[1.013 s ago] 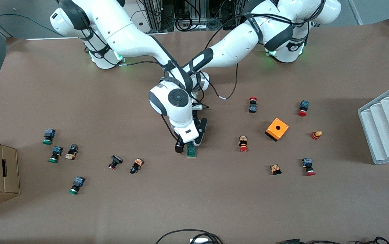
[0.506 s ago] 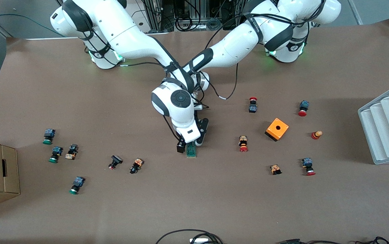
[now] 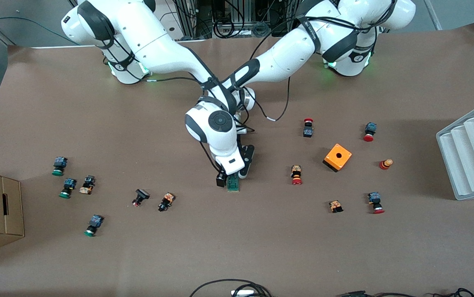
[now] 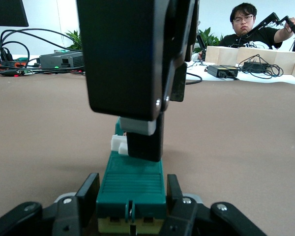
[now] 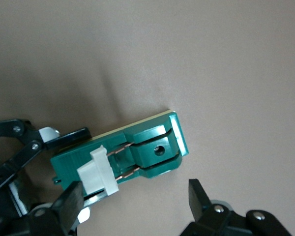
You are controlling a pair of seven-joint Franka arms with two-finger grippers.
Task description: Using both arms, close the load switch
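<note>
I am working both arms at the middle of the table (image 3: 261, 247), where the load switch (image 3: 233, 184) is lying flat on the brown surface. My left gripper (image 4: 132, 206) is pinching the switch's end farther from the front camera, its fingers (image 4: 88, 191) pressed against the green sides. My right gripper (image 3: 229, 177) is hanging just over the switch with its fingers spread wide, one finger (image 5: 71, 199) next to the white lever (image 5: 99, 172) and the other (image 5: 199, 196) off past the block's long edge, apart from it.

Open room is lying all around the switch: the closest push button (image 3: 166, 202) is sitting well apart toward the right arm's end, another button (image 3: 296, 175) well apart toward the left arm's end, and the orange box (image 3: 337, 157) past that. The strip toward the front camera is bare down to the cables (image 3: 231, 286) at the table's edge.

Compared with a second ago, my right wrist is sitting slightly lower and its fingers are barely narrower; the switch and left grip are unchanged.
</note>
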